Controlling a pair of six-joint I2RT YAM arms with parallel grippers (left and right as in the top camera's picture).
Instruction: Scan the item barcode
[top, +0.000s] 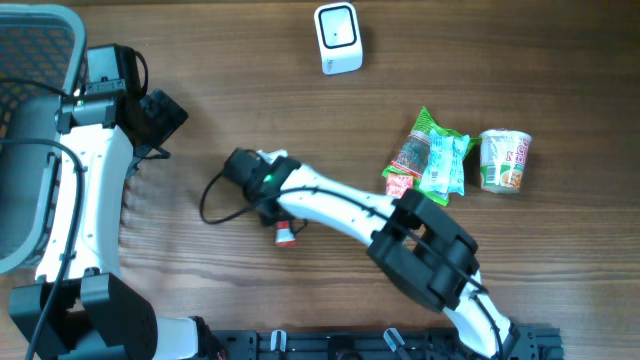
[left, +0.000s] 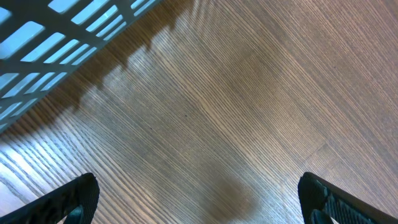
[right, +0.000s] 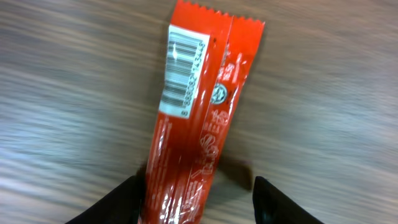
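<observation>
1. At the middle of the tabletop (top: 200, 60), the right tool (right: 194, 196) has the near end of a red snack packet (right: 193, 118) between its part-closed fingers (right: 112, 208). It is not clamped on it yet, though the wrapper is sharp against blurred wood.
2. The packet's long axis runs straight away from the tool, serrated end farthest out. Its white barcode label (right: 183, 78) sits near that far end, facing the wrist camera.
3. The white barcode scanner (top: 338, 38) stands well apart, toward the far edge of the tabletop and a little to the right of the packet. By my judgement, the label must be carried there and turned toward the scanner's dark window.
4. The right arm is the nearer one. The left tool (left: 199, 199) hangs with its fingers fully apart and empty, over bare wood beside the mesh basket (top: 30, 100).
5. Readable writing is scarce: the digits under the bars are too small to read, a round emblem sits beside the label, and the white print lower down is illegible.
</observation>
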